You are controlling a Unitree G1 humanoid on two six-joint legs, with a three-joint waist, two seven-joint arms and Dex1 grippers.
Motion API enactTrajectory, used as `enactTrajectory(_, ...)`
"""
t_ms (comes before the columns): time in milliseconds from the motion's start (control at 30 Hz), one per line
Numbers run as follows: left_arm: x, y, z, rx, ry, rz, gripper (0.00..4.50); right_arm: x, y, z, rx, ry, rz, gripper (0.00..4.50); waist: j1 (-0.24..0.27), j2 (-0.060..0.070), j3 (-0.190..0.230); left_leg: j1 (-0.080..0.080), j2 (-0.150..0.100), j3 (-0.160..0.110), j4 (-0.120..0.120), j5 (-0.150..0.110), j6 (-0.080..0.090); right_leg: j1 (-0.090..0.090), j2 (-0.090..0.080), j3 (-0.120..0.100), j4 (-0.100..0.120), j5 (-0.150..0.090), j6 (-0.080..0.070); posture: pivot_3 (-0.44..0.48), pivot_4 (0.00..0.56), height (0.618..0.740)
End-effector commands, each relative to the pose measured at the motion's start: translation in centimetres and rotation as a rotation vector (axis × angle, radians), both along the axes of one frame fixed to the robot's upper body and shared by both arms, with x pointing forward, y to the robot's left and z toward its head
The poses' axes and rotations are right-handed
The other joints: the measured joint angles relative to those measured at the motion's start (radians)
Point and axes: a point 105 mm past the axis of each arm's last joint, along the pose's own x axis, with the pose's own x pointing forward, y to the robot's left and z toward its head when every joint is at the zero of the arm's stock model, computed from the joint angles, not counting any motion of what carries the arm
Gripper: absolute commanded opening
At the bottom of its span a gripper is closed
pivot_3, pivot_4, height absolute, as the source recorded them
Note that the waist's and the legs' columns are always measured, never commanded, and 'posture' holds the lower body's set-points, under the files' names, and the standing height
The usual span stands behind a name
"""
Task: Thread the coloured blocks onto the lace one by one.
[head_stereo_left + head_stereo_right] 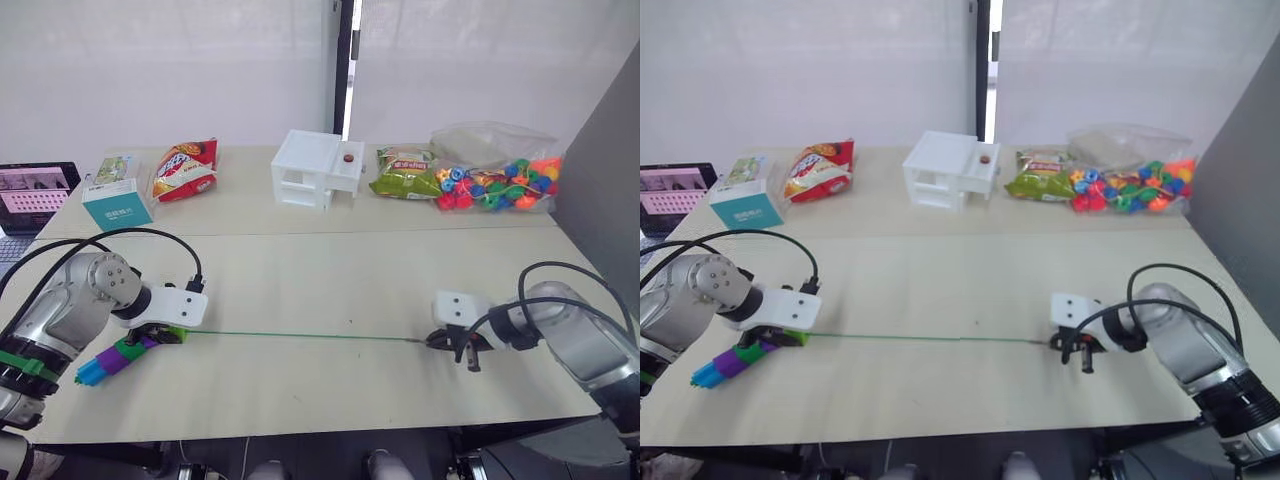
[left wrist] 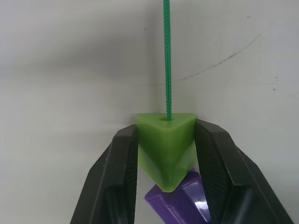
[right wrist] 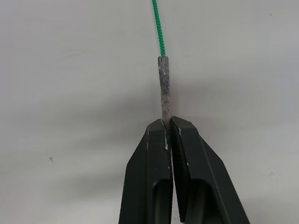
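My left gripper (image 2: 166, 140) pinches the light green block (image 2: 166, 144) at about 8 o'clock on the table (image 1: 320, 270), with a purple block (image 2: 182, 203) touching it behind and the bright blue block (image 1: 88, 373) at the row's far end. The lace (image 1: 300, 336) runs taut from the green block's hole toward 4 o'clock, where my right gripper (image 3: 168, 123) is pressed together on its dark stiff tip (image 3: 164, 86).

Plastic, braid and matt board

Light green block (image 2: 166, 140) is smooth, semi-gloss plastic; purple block (image 2: 182, 200) glossier. The lace (image 2: 167, 60) looks braided, its tip (image 3: 164, 86) rough, perhaps worn plastic; table (image 1: 330, 280) matt.
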Motion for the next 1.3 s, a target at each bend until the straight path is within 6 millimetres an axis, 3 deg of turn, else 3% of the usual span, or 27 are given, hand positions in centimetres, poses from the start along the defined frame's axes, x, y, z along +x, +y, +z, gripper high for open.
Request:
enactTrajectory(33,-0.7,-0.1,0.4,-0.005,0.008,-0.037,1.27,-0.5,-2.2,-1.4,-0.072,0.062,-0.066,0.00,0.000,0.000,0.000,0.000,0.000,0.000,0.000,0.000,0.000,0.000,0.000,0.000,0.000,0.000,0.000,0.000,0.150,0.740)
enactTrajectory(600,-1.3,0.9,0.6,0.008,0.033,-0.071,1.27,-1.0,-2.3,-1.7,-0.069,0.077,-0.045,0.00,0.001,0.000,0.000,0.000,0.000,0.000,0.000,0.000,0.000,0.000,0.000,0.000,0.000,0.000,0.000,0.000,0.150,0.740)
enactTrajectory(867,-1.0,0.8,0.8,-0.042,0.010,0.025,1.27,-0.6,1.3,-1.1,-0.021,0.045,0.077,0.00,-0.009,-0.003,0.000,0.001,0.000,0.000,0.000,0.000,0.000,0.000,0.000,0.000,0.000,0.000,0.000,0.000,0.150,0.740)
enactTrajectory(1067,-1.6,0.9,0.7,-0.043,0.035,0.029,1.27,-0.2,1.5,-1.0,-0.037,0.032,0.080,0.00,-0.024,-0.004,0.000,0.003,0.001,0.000,-0.001,0.000,0.000,0.000,0.001,0.000,0.001,0.000,0.000,0.000,0.150,0.740)
enactTrajectory(1133,-1.9,0.9,0.7,-0.051,0.049,0.035,2.29,-0.2,1.6,-0.9,-0.030,0.031,0.080,0.68,-0.028,-0.004,0.000,0.003,0.001,0.000,-0.001,0.000,0.000,0.000,0.001,0.000,0.001,0.000,0.000,0.000,0.150,0.740)
enactTrajectory(1300,-1.6,1.0,1.6,-0.066,0.012,0.048,3.85,-0.2,1.6,0.7,0.012,0.034,0.064,2.26,-0.027,-0.004,0.000,0.002,0.001,0.000,-0.001,0.000,0.000,0.000,0.001,0.000,0.001,0.000,0.000,0.000,0.150,0.740)
